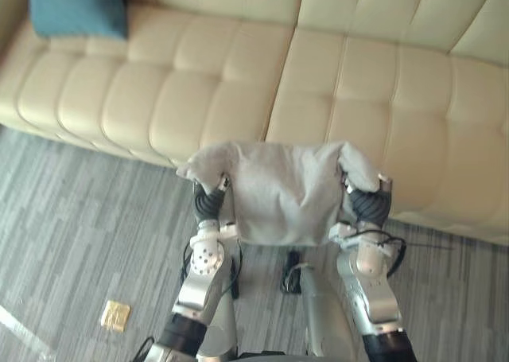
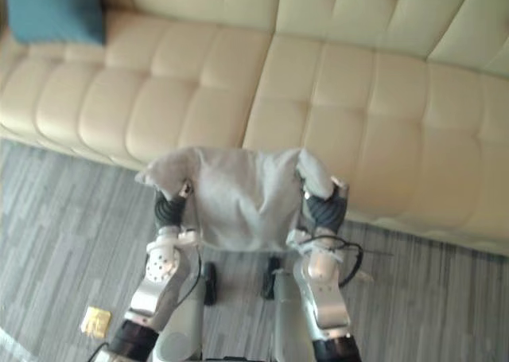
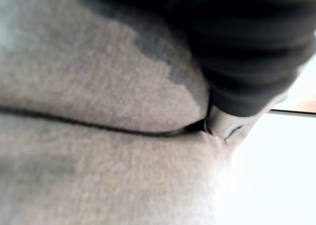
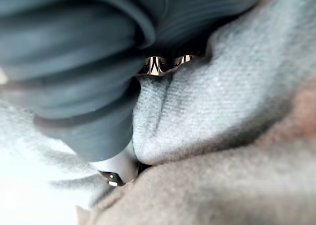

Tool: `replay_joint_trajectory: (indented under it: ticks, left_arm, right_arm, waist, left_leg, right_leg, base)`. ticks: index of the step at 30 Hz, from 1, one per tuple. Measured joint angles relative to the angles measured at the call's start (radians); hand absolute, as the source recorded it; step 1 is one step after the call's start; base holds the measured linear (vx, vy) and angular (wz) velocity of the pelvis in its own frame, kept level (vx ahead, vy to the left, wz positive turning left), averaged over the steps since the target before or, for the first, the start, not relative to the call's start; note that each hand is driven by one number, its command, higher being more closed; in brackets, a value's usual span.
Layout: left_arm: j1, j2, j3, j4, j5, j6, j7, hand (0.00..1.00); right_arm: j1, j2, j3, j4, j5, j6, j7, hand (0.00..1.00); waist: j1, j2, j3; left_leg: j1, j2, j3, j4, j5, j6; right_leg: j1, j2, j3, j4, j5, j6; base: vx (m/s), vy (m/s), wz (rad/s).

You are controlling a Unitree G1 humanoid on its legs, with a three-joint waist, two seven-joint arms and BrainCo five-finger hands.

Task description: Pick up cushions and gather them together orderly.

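Carpet (image 1: pixel 79 235) fronts cream sofa (image 1: pixel 238 75); grey cushion (image 1: pixel 282 191) between left robot hand (image 1: pixel 208 205), right robot hand (image 1: pixel 370 206); both grip it.

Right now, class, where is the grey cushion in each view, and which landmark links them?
Left eye view: grey cushion at lower centre, in front of the cream sofa.
Right eye view: cushion lower centre, further left.
Left wrist view: its cloth against the left hand.
Right wrist view: its cloth against the right hand.
Shared landmark: the dark ribbed hand covers at the cushion's two sides.
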Motion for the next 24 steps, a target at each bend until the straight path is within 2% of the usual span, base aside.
replay_joint_trajectory:
  ticks: [1, 3, 6, 8, 10, 11, 13, 15, 16, 17, 18, 19, 21, 22, 24]
  left_arm:
    - [0.028, 0.010, -0.021, -0.003, 0.017, -0.002, -0.009, 1.00]
    - [0.046, 0.019, -0.033, -0.004, 0.017, -0.002, -0.030, 1.00]
    - [0.080, 0.024, -0.042, -0.003, 0.016, 0.004, -0.045, 1.00]
    - [0.122, 0.023, -0.049, -0.005, 0.015, 0.005, -0.046, 1.00]
    - [0.152, 0.024, -0.056, -0.026, 0.015, 0.006, -0.048, 1.00]
    - [0.158, 0.023, -0.062, -0.033, 0.015, 0.006, -0.050, 1.00]
    - [0.162, 0.024, -0.062, -0.033, 0.015, 0.010, -0.054, 1.00]
    - [0.174, 0.025, -0.061, -0.033, 0.015, 0.022, -0.056, 1.00]
    - [0.179, 0.027, -0.061, -0.033, 0.015, 0.027, -0.056, 1.00]
    - [0.183, 0.031, -0.059, -0.033, 0.015, 0.028, -0.056, 1.00]
    - [0.185, 0.044, -0.059, -0.032, 0.015, 0.029, -0.056, 1.00]
    - [0.186, 0.055, -0.059, -0.032, 0.015, 0.030, -0.056, 1.00]
    - [0.185, 0.067, -0.054, -0.033, 0.015, 0.030, -0.057, 1.00]
    - [0.184, 0.067, -0.049, -0.033, 0.015, 0.031, -0.057, 1.00]
    - [0.180, 0.075, -0.046, -0.032, 0.015, 0.033, -0.057, 1.00]
  right_arm:
    - [0.041, -0.014, -0.001, 0.000, -0.005, 0.000, 0.018, 1.00]
    - [0.072, -0.015, -0.002, 0.000, -0.005, 0.000, 0.028, 1.00]
    - [0.108, -0.012, -0.002, -0.003, -0.004, 0.002, 0.034, 1.00]
    - [0.146, -0.013, 0.001, -0.013, -0.002, 0.004, 0.051, 1.00]
    - [0.169, -0.009, 0.004, -0.053, -0.002, 0.011, 0.053, 1.00]
    - [0.169, -0.010, 0.003, -0.081, -0.001, 0.012, 0.053, 1.00]
    - [0.143, -0.009, 0.003, -0.080, -0.002, 0.011, 0.053, 1.00]
    - [0.097, -0.010, 0.003, -0.046, -0.002, 0.010, 0.053, 1.00]
    - [0.076, -0.012, 0.003, -0.019, -0.002, 0.009, 0.053, 1.00]
    - [0.047, -0.014, 0.003, 0.024, -0.002, 0.010, 0.053, 1.00]
    - [0.036, -0.012, 0.003, 0.057, -0.001, 0.016, 0.053, 1.00]
    - [0.038, -0.009, 0.005, 0.080, 0.003, 0.018, 0.055, 1.00]
    - [0.059, -0.011, 0.016, 0.109, 0.020, 0.025, 0.066, 1.00]
    - [0.053, -0.010, 0.020, 0.126, 0.023, 0.025, 0.071, 1.00]
    - [0.027, -0.007, 0.022, 0.194, 0.025, 0.027, 0.076, 1.00]
  waist:
    - [-0.002, 0.005, -0.026]
    - [-0.008, 0.004, -0.034]
    - [-0.010, -0.003, -0.035]
    - [-0.009, -0.008, -0.058]
    - [-0.001, -0.020, -0.086]
    - [0.002, -0.021, -0.108]
    - [0.005, -0.028, -0.120]
    - [0.011, -0.038, -0.124]
    - [0.017, -0.038, -0.126]
    - [0.027, -0.035, -0.131]
    - [0.038, -0.037, -0.140]
    - [0.041, -0.044, -0.153]
    - [0.040, -0.071, -0.192]
    - [0.040, -0.076, -0.197]
    - [0.035, -0.078, -0.198]
  left_leg:
    - [0.025, 0.000, 0.006, -0.019, 0.001, 0.002]
    - [0.048, 0.000, 0.007, -0.014, 0.000, 0.003]
    - [0.031, 0.007, -0.015, 0.126, 0.000, 0.003]
    - [-0.029, 0.031, -0.028, 0.311, 0.032, 0.048]
    - [-0.073, 0.040, -0.025, 0.378, 0.027, 0.067]
    - [-0.099, 0.033, -0.016, 0.343, -0.008, 0.066]
    - [-0.102, 0.000, -0.018, 0.223, -0.024, 0.057]
    - [-0.098, -0.065, -0.054, 0.035, -0.002, 0.036]
    - [-0.092, -0.079, -0.075, -0.036, 0.025, 0.025]
    - [-0.070, -0.082, -0.096, -0.123, 0.079, 0.014]
    - [-0.050, -0.084, -0.085, -0.122, 0.142, 0.022]
    - [-0.051, -0.093, -0.071, -0.089, 0.143, 0.059]
    - [-0.054, -0.106, 0.017, -0.025, 0.074, 0.108]
    - [-0.040, -0.113, 0.039, -0.029, 0.065, 0.118]
    - [0.041, -0.133, 0.081, -0.084, 0.056, 0.134]
  right_leg:
    - [0.022, 0.003, 0.002, -0.011, -0.004, 0.002]
    - [0.045, 0.003, 0.003, -0.006, -0.018, 0.001]
    - [0.096, 0.002, 0.003, 0.010, -0.069, 0.002]
    - [0.155, 0.008, -0.005, 0.010, -0.096, -0.015]
    - [0.169, 0.005, -0.004, 0.010, -0.112, -0.026]
    - [0.168, 0.005, -0.002, 0.003, -0.113, -0.031]
    - [0.178, 0.005, 0.016, -0.020, -0.110, -0.037]
    - [0.217, 0.005, 0.063, -0.075, -0.105, -0.033]
    - [0.232, 0.006, 0.083, -0.095, -0.105, -0.031]
    - [0.250, 0.013, 0.113, -0.115, -0.110, -0.008]
    - [0.263, 0.014, 0.151, -0.120, -0.116, 0.015]
    - [0.269, 0.007, 0.178, -0.127, -0.122, 0.032]
    - [0.265, -0.036, 0.235, -0.105, -0.102, 0.098]
    - [0.249, -0.048, 0.247, -0.074, -0.096, 0.110]
    - [0.196, -0.089, 0.236, 0.078, -0.055, 0.176]
  base:
    - [0.13, -0.009, -0.04]
    - [0.10, -0.007, 0.01]
    - [0.03, -0.011, 0.05]
    - [0.07, -0.008, 0.03]
    - [0.13, 0.028, 0.03]
    - [0.13, 0.059, 0.01]
    - [0.16, 0.110, -0.08]
    - [0.23, 0.179, -0.34]
    - [0.27, 0.213, -0.70]
    - [0.31, 0.236, -0.90]
    - [0.35, 0.273, -0.97]
    - [0.39, 0.294, -0.80]
    - [0.47, 0.329, -0.73]
    - [0.42, 0.278, -0.70]
    - [0.39, 0.232, -0.68]
